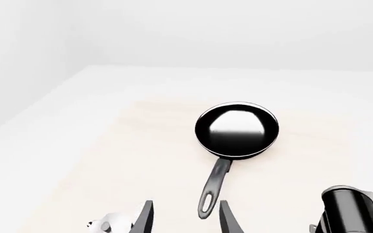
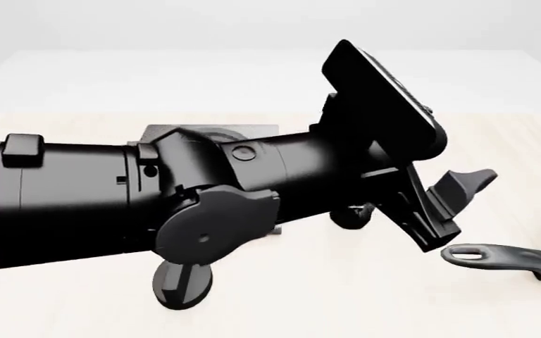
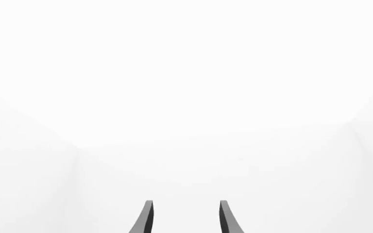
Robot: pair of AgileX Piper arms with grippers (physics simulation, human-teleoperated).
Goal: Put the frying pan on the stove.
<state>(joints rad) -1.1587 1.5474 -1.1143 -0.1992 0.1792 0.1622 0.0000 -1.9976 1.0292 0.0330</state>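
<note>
left arm (image 2: 158,197) fills most of the front view, black, reaching across from the left; it hides much of the worktop (image 2: 346,296) behind it.

worktop pale wood, best seen in the left wrist view.

stove (image 2: 209,132): only a grey strip of its far edge shows above the arm in the front view. neither wrist view shows it.

frying pan (image 1: 237,130): whole in the left wrist view, flat on the worktop, black inside and out, straight ahead of the left pincer (image 1: 185,216). its handle runs back toward the pincer and the holed end lies between the two fingertips; contact cannot be told. front view gives only the handle end (image 2: 496,255) and a sliver of rim at the right edge, just below and beyond the pincer (image 2: 449,204).

left pincer: jaws apart at a moderate width, nothing gripped.

right pincer (image 3: 185,216): right wrist view only, fingers parted, empty, facing blank white. not seen in the front view.

moka pot (image 1: 355,213): black and silver, beside the left pincer, left wrist view only.

small white object (image 1: 112,224) on the pincer's other side, unclear.

dark round shape (image 2: 184,282) under the arm in the front view, unidentified.
</note>
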